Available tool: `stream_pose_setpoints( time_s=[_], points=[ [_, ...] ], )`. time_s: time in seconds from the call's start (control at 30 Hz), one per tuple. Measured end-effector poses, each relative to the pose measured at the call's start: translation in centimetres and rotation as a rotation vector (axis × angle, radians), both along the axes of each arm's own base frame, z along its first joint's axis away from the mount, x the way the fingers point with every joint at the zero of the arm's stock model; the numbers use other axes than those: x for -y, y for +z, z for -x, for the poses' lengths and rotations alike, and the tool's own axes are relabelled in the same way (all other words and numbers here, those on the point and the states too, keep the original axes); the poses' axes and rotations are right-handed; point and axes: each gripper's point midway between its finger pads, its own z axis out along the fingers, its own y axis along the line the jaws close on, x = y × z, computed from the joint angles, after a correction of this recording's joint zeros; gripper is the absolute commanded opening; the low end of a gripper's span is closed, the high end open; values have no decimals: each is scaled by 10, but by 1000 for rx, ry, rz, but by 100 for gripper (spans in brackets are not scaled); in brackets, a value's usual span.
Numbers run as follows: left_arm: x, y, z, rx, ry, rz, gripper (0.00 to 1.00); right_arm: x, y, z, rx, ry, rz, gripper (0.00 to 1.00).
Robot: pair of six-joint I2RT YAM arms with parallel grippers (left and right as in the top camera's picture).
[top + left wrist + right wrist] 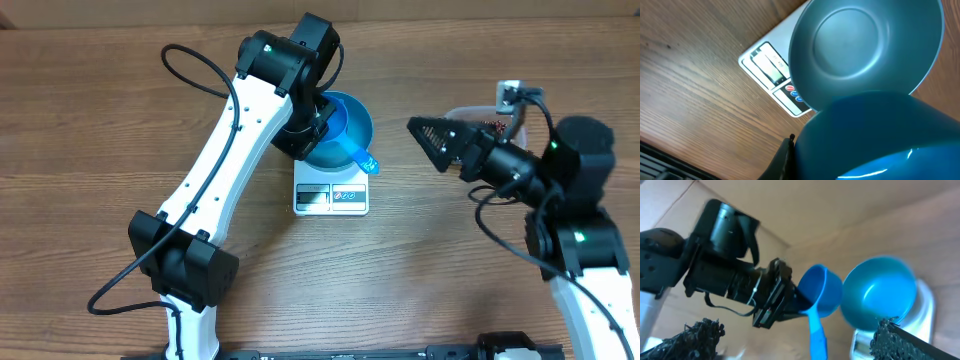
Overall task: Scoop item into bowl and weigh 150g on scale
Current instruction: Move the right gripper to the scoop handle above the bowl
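The teal bowl (352,118) sits on the white scale (332,197), toward its 12 o'clock edge, with the display at 6. The left claw (789,299) is pressed together, pinching a blue scoop (358,152) at the bowl's 9 o'clock rim. At 3 o'clock from the bowl, the right claw (425,133) hangs spread above the tabletop (100,120). Just behind it, beans (491,125) peek from a clear tub (460,112).

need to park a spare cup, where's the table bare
The table is bare left of the left arm, and between the scale and the near edge. Crowded around the bowl, scoop and left hand, with the right hand and tub beside.
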Motion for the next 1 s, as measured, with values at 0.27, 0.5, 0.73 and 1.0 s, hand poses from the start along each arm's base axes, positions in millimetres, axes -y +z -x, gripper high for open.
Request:
stream_pose_setpoints(
  time_s=[0.27,0.5,0.73,1.0],
  points=[
    [-7,4,-14,-26,119,112,4,-7,-46,-23,-312,-13,-134,98],
    [-12,6,-23,-20,166,155,4,-14,-60,-26,-430,-29,-184,93],
    [1,8,-24,-3,140,172,4,-34,-57,-23,-449,-15,-197,89],
    [17,10,-23,22,103,186,4,-55,-55,-15,-429,38,-177,80]
  ],
)
